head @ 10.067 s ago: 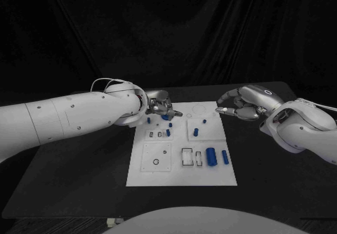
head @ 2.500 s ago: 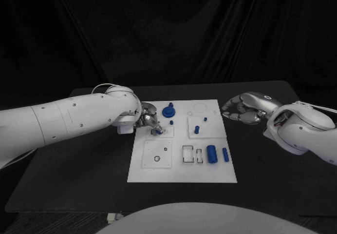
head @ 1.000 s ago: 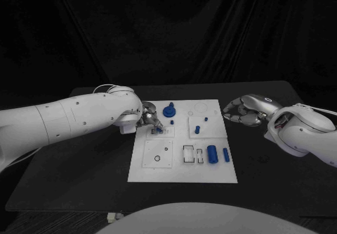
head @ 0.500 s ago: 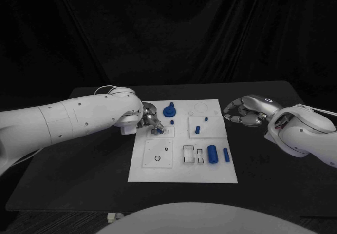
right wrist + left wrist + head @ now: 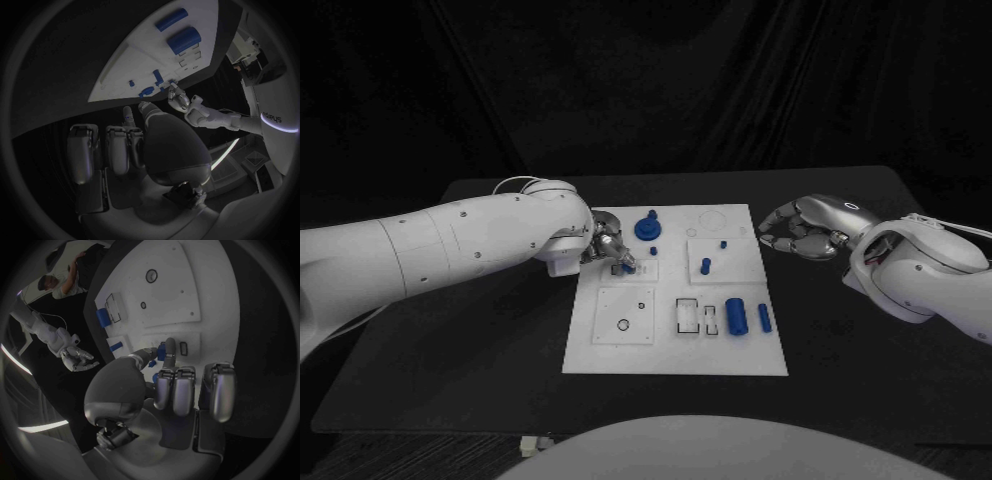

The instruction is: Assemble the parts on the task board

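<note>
The white task board (image 5: 672,345) lies in the middle of the black table. My left hand (image 5: 609,250) is over the board's left edge and pinches a small blue part (image 5: 626,266) between thumb and a finger, above the board surface by the small slots (image 5: 184,348). The left wrist view shows that blue part (image 5: 162,352) in the pinch of the left hand (image 5: 164,390). My right hand (image 5: 799,228) hovers off the board's far right corner with its fingers curled in and nothing in them. In the right wrist view the right hand (image 5: 164,142) faces the board (image 5: 134,60).
A blue knob-like part (image 5: 646,228) stands at the board's far side, with a blue peg (image 5: 705,266) on the right block. A thick blue cylinder (image 5: 734,320) and a thinner one (image 5: 763,317) lie beside the rectangular slots (image 5: 685,317). Bare black table surrounds the board.
Ten seconds ago my left hand was at the blue knob-like part; it has come nearer along the left edge with a small blue part. Over the last second nothing visibly moved.
</note>
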Controlling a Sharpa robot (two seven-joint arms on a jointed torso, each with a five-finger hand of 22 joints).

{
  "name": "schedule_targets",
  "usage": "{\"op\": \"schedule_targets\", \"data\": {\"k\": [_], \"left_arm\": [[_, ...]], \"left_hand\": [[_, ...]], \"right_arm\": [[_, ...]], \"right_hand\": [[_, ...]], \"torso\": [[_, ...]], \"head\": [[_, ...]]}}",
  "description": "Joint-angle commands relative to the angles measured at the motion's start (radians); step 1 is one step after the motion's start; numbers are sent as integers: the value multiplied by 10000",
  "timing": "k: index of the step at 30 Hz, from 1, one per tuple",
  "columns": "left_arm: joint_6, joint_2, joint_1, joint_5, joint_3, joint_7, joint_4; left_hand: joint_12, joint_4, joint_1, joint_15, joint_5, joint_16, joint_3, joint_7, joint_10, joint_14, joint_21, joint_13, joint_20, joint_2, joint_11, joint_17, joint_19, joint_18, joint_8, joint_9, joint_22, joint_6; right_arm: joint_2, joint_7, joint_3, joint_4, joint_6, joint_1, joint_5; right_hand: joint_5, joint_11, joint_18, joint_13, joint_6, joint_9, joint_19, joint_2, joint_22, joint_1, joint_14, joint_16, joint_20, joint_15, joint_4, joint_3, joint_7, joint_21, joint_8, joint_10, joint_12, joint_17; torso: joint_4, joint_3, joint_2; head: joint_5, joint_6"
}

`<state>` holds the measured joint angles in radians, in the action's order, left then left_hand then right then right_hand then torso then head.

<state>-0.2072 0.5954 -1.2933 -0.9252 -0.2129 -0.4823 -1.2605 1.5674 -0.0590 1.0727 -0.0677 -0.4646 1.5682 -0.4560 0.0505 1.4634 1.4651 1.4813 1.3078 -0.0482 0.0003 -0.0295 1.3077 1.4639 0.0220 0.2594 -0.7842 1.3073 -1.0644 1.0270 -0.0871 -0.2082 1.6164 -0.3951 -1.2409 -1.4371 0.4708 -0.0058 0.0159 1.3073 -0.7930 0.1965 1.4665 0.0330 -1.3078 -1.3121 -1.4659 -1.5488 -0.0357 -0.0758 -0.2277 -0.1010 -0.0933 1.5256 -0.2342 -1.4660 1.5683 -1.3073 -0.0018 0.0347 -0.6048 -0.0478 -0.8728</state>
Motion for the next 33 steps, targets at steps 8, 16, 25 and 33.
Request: {"op": "schedule_targets", "data": {"k": [8,16,25,33], "left_arm": [[-37,-85,49,78,8,212,56],[-94,-97,78,78,8,205,92],[-139,-160,108,78,9,225,156],[-205,-173,136,77,9,214,212]], "left_hand": [[34,312,-24,63,-21,26,-378,-54,1074,1057,-89,2630,-34,111,78,2631,-91,142,-31,-16,1893,1],[34,314,-24,64,-20,26,-383,-52,1074,1057,-106,2630,-34,113,80,2631,-111,148,-36,-17,1880,9],[34,318,-25,68,-12,26,-399,-46,1074,1057,-125,2630,-37,122,85,2631,-130,154,-44,-21,1869,26],[34,329,-28,75,13,26,-420,-33,1074,1057,-175,2630,-43,128,96,2631,-185,171,-61,-30,1836,61]], "right_arm": [[2,-77,6,-2,-100,31,-16],[10,-81,6,-2,-88,36,-16],[-7,-81,6,-9,-66,42,-16],[5,-94,6,-9,-21,44,-16]], "right_hand": [[6,36,-21,2635,-28,-14,782,-5,-2446,-50,-940,35,-96,102,-32,-43,-20,-32,34,-1048,25,-2145],[9,36,-15,2635,-27,-15,772,-6,-2439,-52,-936,46,-96,102,-31,-47,-20,-51,36,-1048,25,-2125],[12,35,-14,2635,-27,-16,770,-9,-2437,-54,-934,51,-96,102,-30,-52,-20,-55,37,-1048,25,-2115],[14,35,-12,2635,-27,-17,765,-10,-2434,-56,-934,50,-97,102,-31,-56,-20,-63,39,-1048,25,-2117]], "torso": [[-1,-1,3],[1,-5,-5],[-1,-4,2],[-1,0,-1]], "head": [[-20,2],[-14,2],[-29,2],[-26,2]]}}
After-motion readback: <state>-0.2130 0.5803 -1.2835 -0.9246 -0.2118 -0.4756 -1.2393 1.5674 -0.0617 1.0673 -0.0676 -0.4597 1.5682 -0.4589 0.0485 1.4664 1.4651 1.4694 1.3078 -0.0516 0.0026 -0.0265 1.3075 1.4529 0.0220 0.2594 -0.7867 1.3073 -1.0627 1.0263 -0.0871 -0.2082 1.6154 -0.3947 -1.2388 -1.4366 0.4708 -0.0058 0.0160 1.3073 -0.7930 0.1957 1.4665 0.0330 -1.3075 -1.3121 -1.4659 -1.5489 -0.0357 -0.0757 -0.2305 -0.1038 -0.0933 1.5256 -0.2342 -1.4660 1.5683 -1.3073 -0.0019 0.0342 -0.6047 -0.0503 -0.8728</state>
